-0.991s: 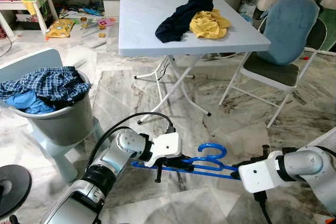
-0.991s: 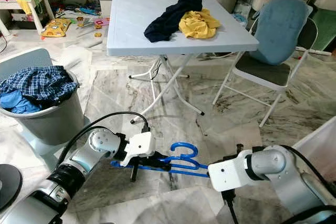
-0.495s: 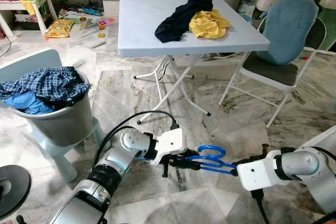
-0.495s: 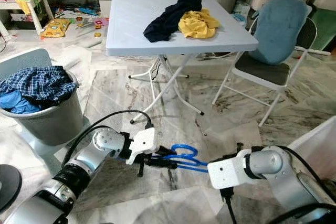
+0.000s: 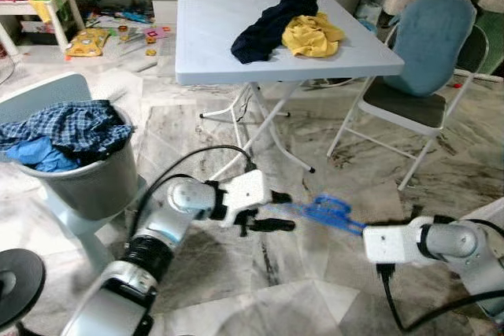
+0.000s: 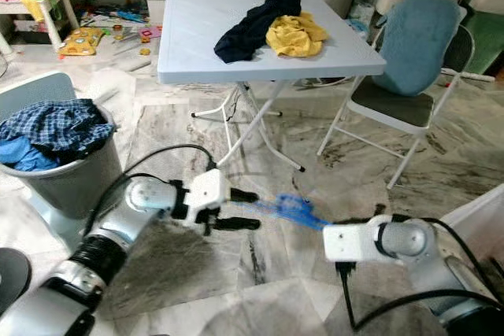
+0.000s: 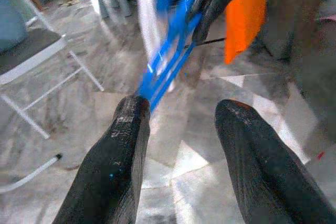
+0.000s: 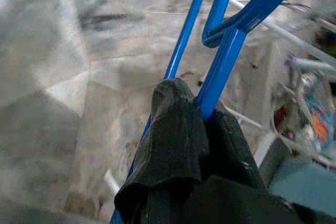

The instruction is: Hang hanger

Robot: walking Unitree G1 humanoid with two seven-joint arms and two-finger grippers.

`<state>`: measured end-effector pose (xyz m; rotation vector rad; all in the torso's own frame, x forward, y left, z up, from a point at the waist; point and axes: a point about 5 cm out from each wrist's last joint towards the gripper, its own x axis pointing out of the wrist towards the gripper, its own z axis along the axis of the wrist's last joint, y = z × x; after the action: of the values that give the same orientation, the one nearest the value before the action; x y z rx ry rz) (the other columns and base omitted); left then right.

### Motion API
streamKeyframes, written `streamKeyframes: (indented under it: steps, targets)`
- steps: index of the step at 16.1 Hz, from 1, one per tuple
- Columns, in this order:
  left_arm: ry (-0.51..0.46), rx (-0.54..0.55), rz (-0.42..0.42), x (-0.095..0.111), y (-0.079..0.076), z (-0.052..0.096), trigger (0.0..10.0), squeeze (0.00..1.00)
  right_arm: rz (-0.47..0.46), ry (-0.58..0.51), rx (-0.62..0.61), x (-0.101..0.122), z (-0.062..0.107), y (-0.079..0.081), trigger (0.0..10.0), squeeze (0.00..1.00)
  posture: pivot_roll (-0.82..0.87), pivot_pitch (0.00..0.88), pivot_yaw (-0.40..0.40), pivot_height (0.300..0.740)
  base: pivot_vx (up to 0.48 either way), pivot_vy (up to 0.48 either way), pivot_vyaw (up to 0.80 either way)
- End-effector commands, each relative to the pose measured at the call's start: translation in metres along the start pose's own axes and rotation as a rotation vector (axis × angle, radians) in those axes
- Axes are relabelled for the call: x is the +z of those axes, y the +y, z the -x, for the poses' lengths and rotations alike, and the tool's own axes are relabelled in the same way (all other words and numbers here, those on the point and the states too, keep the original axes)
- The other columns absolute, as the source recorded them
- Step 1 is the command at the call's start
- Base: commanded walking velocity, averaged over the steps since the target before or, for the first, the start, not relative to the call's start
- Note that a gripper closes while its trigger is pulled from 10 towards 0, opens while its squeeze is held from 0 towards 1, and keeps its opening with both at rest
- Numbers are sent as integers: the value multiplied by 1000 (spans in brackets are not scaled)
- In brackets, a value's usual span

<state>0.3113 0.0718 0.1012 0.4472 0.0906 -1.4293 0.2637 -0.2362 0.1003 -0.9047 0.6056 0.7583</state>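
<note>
Over marble floor (image 5: pixel 331 269), right gripper (image 8: pixel 202 111) pinches the blue hanger (image 5: pixel 327 210); left gripper (image 5: pixel 272 212) spread open; white folding table (image 5: pixel 213 53) stands far

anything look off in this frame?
Yes. The blue hanger is pinched only by the right claw, low over the marble floor. The left claw is open and holds nothing. Clothes lie heaped on the table, and the laundry basket overflows.

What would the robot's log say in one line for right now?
left hand: open, off hanger | right hand: shut on blue hanger | hanger: above floor, not hung | table: dark and yellow clothes
</note>
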Motion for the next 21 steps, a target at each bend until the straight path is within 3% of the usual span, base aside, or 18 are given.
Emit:
streamKeyframes:
  steps: [1, 3, 4, 5, 6, 8, 9, 10, 11, 12, 13, 16, 17, 19, 20, 21]
  targets:
    - [10, 13, -6, -3, -2, 1, 10000, 1000, -34, -4, -36, -3, 3, -5, 0, 0, 18, 0, -88, 740, 0, 0, 0]
    - [27, 201, 75, -18, 2, 11, 10000, 1000, -113, 0, -68, -12, 3, 4, 0, 0, 19, 0, -92, 740, 0, 0, 0]
    - [26, 246, 82, -20, 3, 12, 10000, 1000, -138, 0, -79, -15, 3, 7, 0, 0, 19, 0, -93, 740, 0, 0, 0]
    - [-5, 422, 142, -23, 7, 15, 10000, 1000, -236, -23, -120, -17, 2, 16, 0, 0, 21, 0, -96, 740, 0, 0, 0]
    - [-24, 529, 154, -23, 10, 16, 10000, 1000, -295, -29, -141, -18, 1, 23, 0, 0, 22, 0, -97, 740, 0, 0, 0]
    - [-34, 701, 244, -29, 14, 18, 10000, 1000, -469, -67, -241, -17, -1, 35, 0, 0, 23, 0, -95, 740, 0, 0, 0]
    - [-31, 752, 281, -31, 17, 18, 10000, 1000, -579, -84, -310, -18, -2, 35, 0, 0, 22, 0, -93, 740, 0, 0, 0]
    - [-34, 770, 294, -32, 18, 18, 10000, 1000, -623, -88, -339, -18, -2, 36, 0, 0, 22, 0, -93, 740, 0, 0, 0]
    - [-51, 837, 351, -30, 22, 17, 10000, 1000, -789, -103, -465, -16, -3, 40, 8431, 0, 23, 0, -89, 740, 0, 0, 0]
    - [-52, 844, 354, -29, 23, 17, 10000, 1000, -807, -109, -476, -16, -4, 40, 8431, 0, 23, 0, -89, 740, 0, 0, 0]
    - [-66, 843, 414, -31, 22, 14, 10000, 0, -879, -155, -543, -13, -2, 39, 10000, 0, 22, 0, -84, 740, 0, 0, 0]
    - [-106, 865, 529, -35, 19, 13, 10000, 0, -1060, -159, -714, -19, 4, 30, 10000, 0, 24, 0, -84, 740, 0, 0, 0]
    - [-115, 860, 545, -35, 18, 11, 10000, 1000, -1100, -174, -735, -17, 5, 29, 10000, 0, 25, 0, -85, 740, 0, 0, 0]
    - [-105, 858, 543, -35, 15, 9, 10000, 1000, -1158, -148, -784, -18, 6, 32, 10000, 0, 26, 0, -87, 740, 0, 0, 0]
    - [-101, 848, 534, -34, 15, 8, 10000, 333, -1178, -137, -798, -20, 6, 34, 10000, 0, 26, 0, -85, 740, 0, 0, 0]
    - [-100, 840, 522, -33, 16, 7, 10000, 0, -1200, -124, -809, -22, 5, 35, 10000, 0, 26, 0, -84, 740, 0, 0, 0]
